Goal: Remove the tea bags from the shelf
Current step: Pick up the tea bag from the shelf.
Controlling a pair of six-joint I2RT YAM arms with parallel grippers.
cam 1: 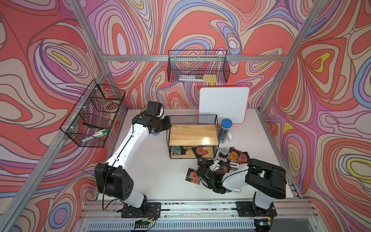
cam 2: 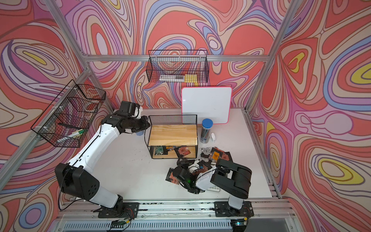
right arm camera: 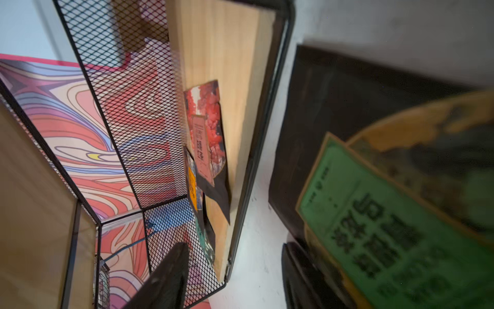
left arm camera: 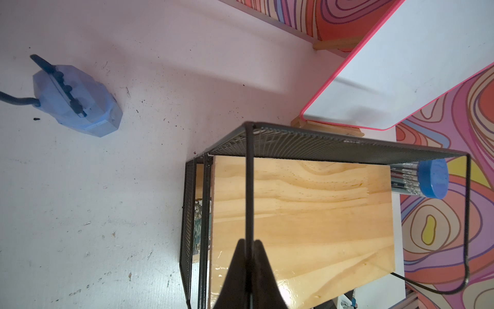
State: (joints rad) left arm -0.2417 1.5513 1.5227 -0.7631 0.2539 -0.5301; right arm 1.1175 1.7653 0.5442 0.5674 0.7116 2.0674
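While the shelf (cam 1: pixel 192 134) on the worktop (cam 1: pixel 152 170) is clamped by a frame wire in the closed left end effector (left arm camera: pixel 248 250), the right end effector (cam 1: pixel 203 160) is held with jaws parted just before the lower board. Several tea bags (right arm camera: pixel 207 133) are seen lying ahead of it (more scattered beside it), a blurred green sachet (right arm camera: pixel 387 230) nearest.
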